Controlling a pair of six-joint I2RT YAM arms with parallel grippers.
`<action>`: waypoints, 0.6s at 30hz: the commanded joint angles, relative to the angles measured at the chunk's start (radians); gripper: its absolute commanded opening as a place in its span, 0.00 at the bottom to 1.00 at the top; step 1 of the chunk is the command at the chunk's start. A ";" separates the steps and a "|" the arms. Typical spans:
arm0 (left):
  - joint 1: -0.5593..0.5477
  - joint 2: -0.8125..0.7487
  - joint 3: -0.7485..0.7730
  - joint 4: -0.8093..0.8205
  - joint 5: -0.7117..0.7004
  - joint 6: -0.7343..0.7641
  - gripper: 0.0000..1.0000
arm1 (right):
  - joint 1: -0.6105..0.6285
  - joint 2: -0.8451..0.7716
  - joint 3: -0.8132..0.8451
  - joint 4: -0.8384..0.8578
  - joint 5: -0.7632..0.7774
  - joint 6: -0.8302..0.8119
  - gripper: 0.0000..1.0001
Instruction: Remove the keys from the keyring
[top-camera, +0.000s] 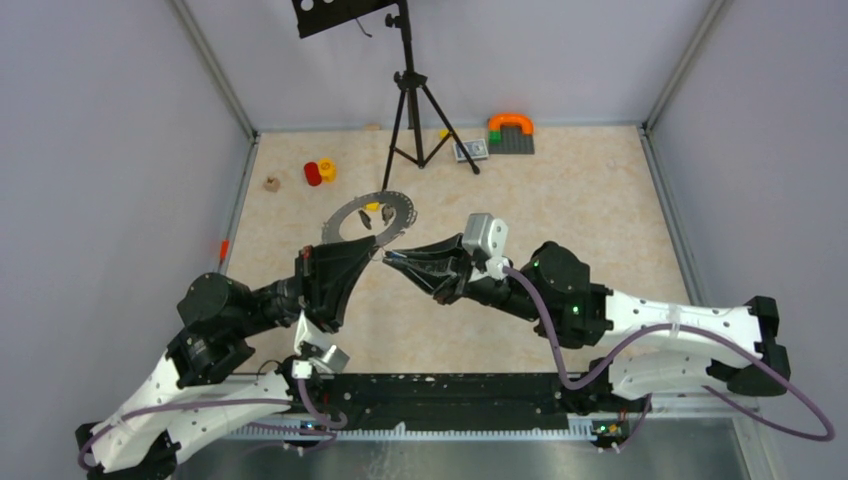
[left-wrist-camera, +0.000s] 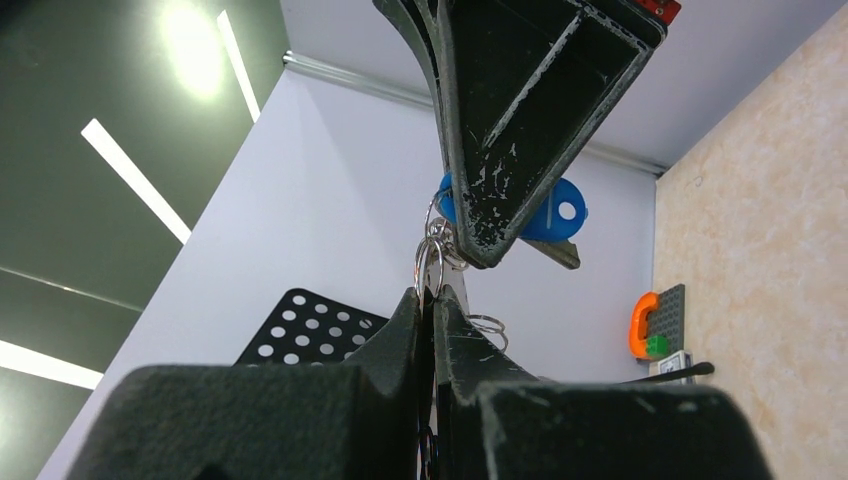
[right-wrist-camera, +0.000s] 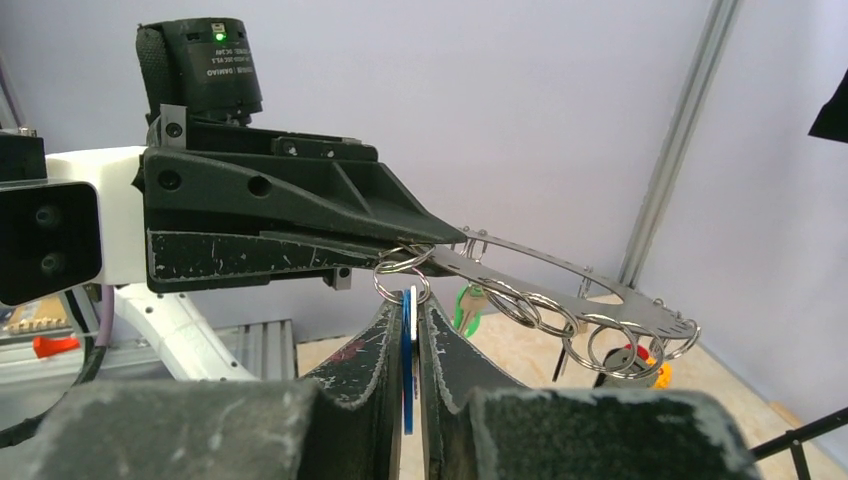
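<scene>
Both arms are meeting tip to tip above the table (top-camera: 560, 200), in front of a black tripod (top-camera: 411, 110). The left gripper (right-wrist-camera: 438, 246) is clamping the near edge of the keyring (right-wrist-camera: 480, 266), jaws clenched on the flat grey plate, and is holding it off the table, the plate running away from the fingertips and tilting slightly downward. The right gripper (right-wrist-camera: 412, 305) is pinching the blue tag (left-wrist-camera: 560, 210) of the blue-tagged key between its pads, jaws closed tight on the tag, just below the left gripper's tip. A small wire loop (right-wrist-camera: 402, 272) is linking that tag to the keyring directly at the pinch point. Further along the plate, several split rings (right-wrist-camera: 610, 345) are hanging from the outer edge, and a green-tagged key (right-wrist-camera: 468, 305) is dangling beneath it near the grippers. The other keys are too small and overlapped to count.
</scene>
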 joint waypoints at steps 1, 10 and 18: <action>0.001 -0.013 0.007 0.048 -0.006 0.012 0.00 | 0.011 -0.042 0.001 -0.003 0.026 0.017 0.05; 0.001 -0.030 0.020 0.018 0.068 -0.025 0.00 | 0.011 -0.041 0.061 -0.115 -0.048 -0.007 0.00; 0.001 -0.031 0.035 -0.001 0.146 -0.050 0.00 | 0.011 -0.056 0.085 -0.185 -0.162 -0.032 0.00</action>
